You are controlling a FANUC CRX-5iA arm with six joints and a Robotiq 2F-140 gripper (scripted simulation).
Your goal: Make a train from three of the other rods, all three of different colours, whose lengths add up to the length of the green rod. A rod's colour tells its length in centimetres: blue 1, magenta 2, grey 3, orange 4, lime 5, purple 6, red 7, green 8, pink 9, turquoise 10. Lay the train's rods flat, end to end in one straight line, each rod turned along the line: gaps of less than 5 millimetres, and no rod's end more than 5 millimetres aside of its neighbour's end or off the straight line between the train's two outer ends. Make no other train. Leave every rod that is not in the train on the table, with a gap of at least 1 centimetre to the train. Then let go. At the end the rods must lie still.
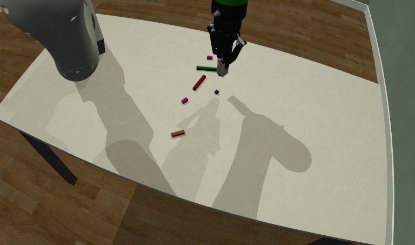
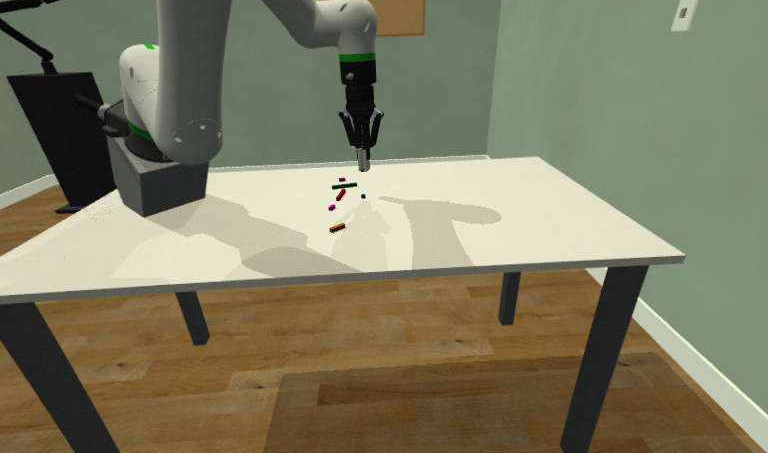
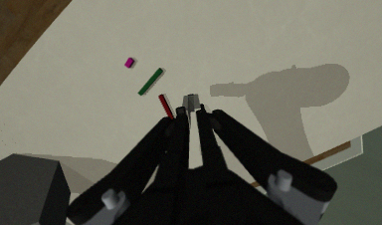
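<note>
My gripper (image 1: 222, 65) (image 2: 363, 153) (image 3: 191, 102) is shut on a grey rod (image 1: 220, 72) (image 2: 362, 169) (image 3: 191, 102), which hangs end-down above the table, just off the right end of the green rod (image 1: 206, 68) (image 2: 344, 185) (image 3: 150, 82). A red rod (image 1: 199, 82) (image 2: 340, 194) (image 3: 165, 106) lies in front of the green one. One magenta rod (image 1: 209, 57) (image 2: 341, 179) (image 3: 129, 63) lies behind the green rod. Another magenta rod (image 1: 184, 100) (image 2: 331, 206) lies nearer the front. A blue cube (image 1: 216, 91) (image 2: 363, 196) and an orange rod (image 1: 178, 133) (image 2: 336, 227) lie apart from them.
The white table (image 1: 306, 107) (image 2: 538, 210) bears all the rods near its middle. The robot's grey base (image 2: 158, 182) (image 3: 30, 185) stands at the table's back left. A black stand (image 2: 62, 125) is on the floor beyond it.
</note>
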